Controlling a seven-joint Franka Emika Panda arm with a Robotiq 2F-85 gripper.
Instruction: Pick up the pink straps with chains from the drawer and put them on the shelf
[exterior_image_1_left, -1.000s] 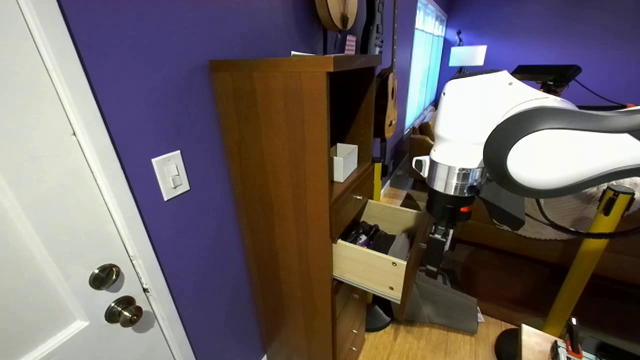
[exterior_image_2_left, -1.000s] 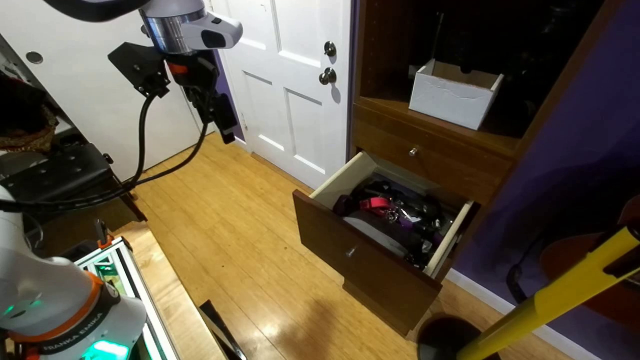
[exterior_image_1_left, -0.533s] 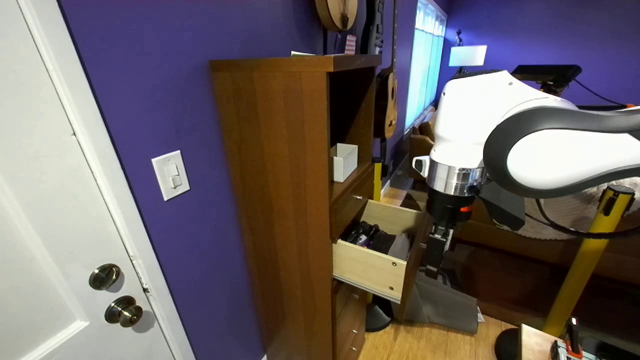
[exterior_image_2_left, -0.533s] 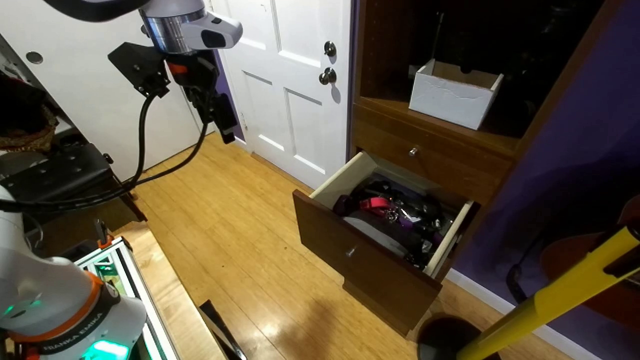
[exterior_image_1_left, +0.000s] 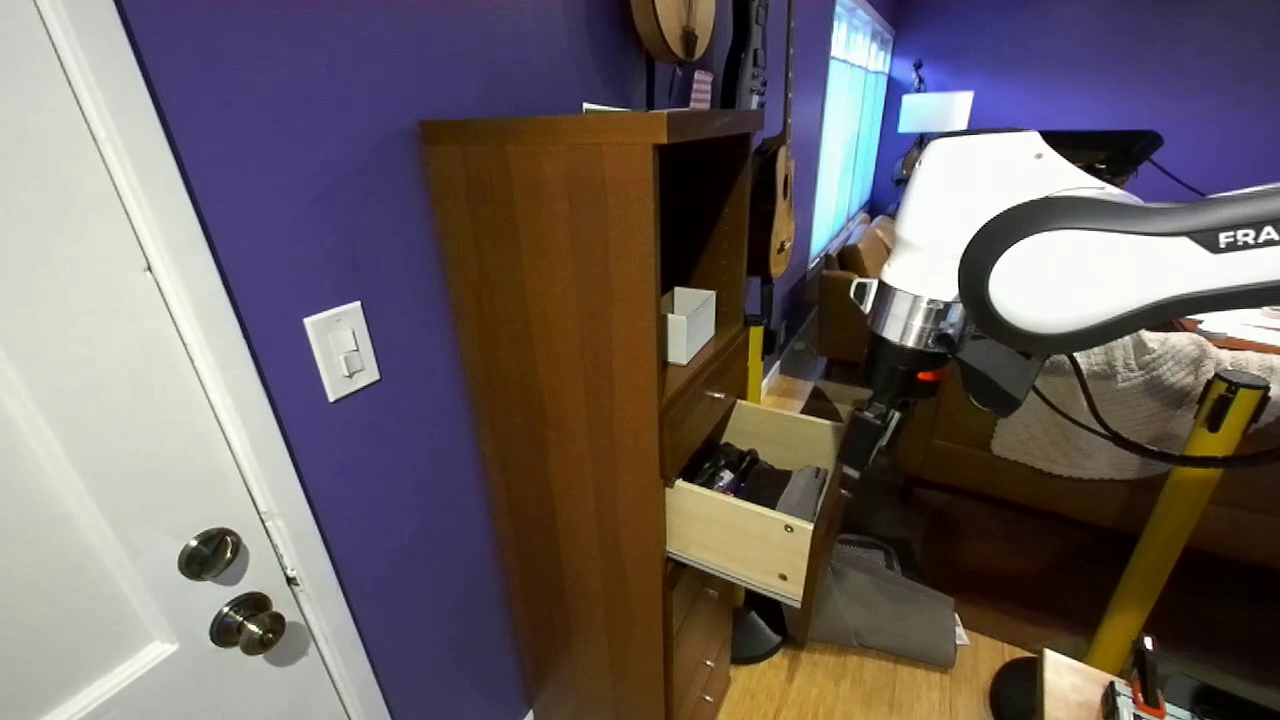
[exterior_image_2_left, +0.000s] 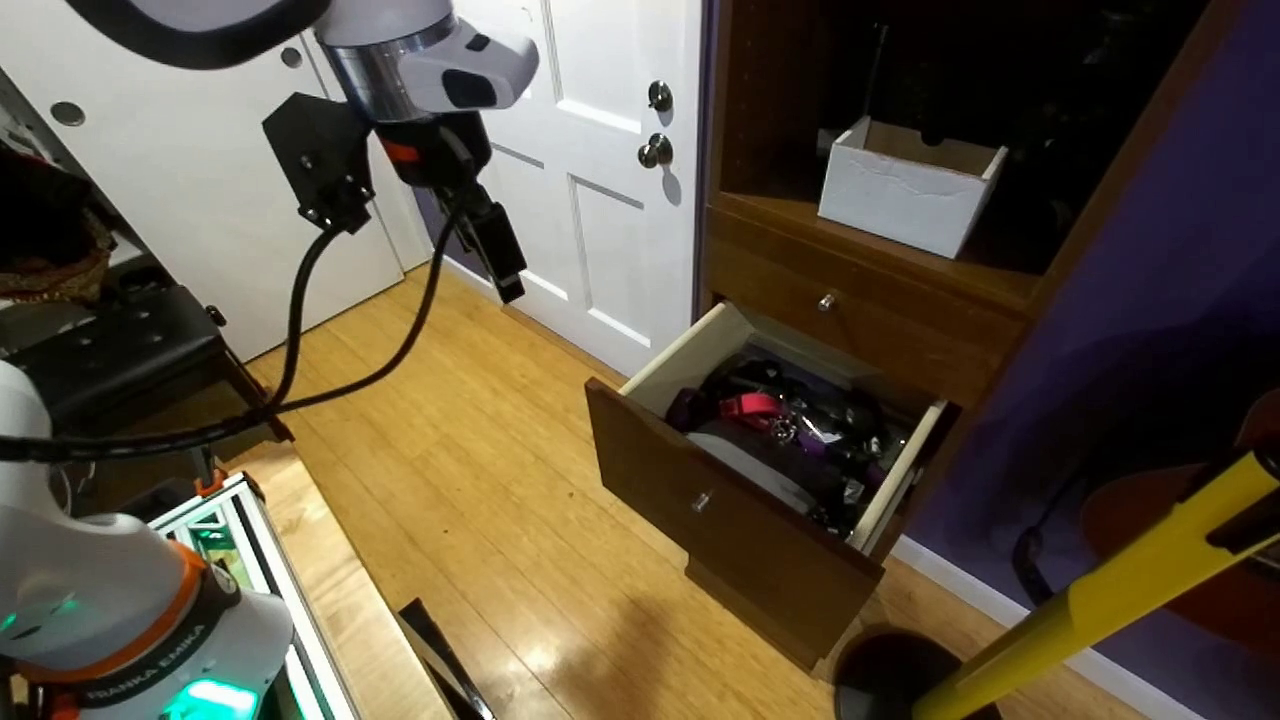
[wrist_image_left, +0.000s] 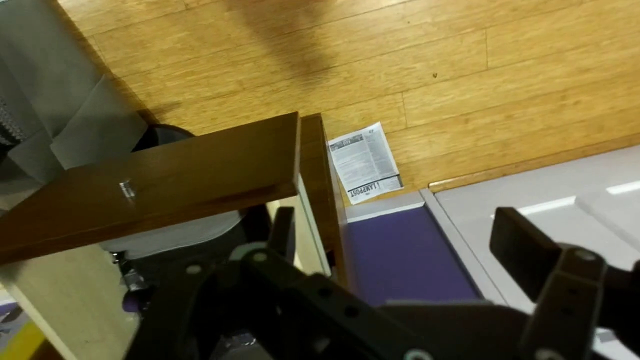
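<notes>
A purple wall (exterior_image_1_left: 300, 180) spreads across the room in an exterior view, with a white door (exterior_image_1_left: 80, 400) at its edge. Against the wall stands a tall, narrow cabinet (exterior_image_1_left: 560, 400) of mid-brown wood. The white-and-black robot arm (exterior_image_1_left: 1110, 275) reaches toward it, bent downward at the wrist. A yellow post (exterior_image_2_left: 1110, 600) stands near the cabinet.

One drawer (exterior_image_1_left: 740, 535) is pulled well out, its pale side walls in sight in both exterior views, with dark objects (exterior_image_2_left: 845, 410) heaped inside. Above it, past a flush upper drawer front (exterior_image_2_left: 890, 330), is the shelf (exterior_image_2_left: 770, 205), a board in the cabinet's dark compartment. A white box (exterior_image_2_left: 890, 200) sits on the shelf, near the front edge.

The hand (wrist_image_left: 400, 232) hangs tilted, outside the drawer and apart from it. The wrist view shows its fingers (wrist_image_left: 520, 245) spread wide, with wall and door in the gap.

Inside the drawer, a grey item (exterior_image_2_left: 750, 465) lies along the front panel (exterior_image_2_left: 740, 540). Farther in, the pink straps (exterior_image_2_left: 752, 406) lie bunched among the dark objects. Shiny metal bits (exterior_image_2_left: 783, 430) show just beside the straps, too small to tell whether they are the chains.
</notes>
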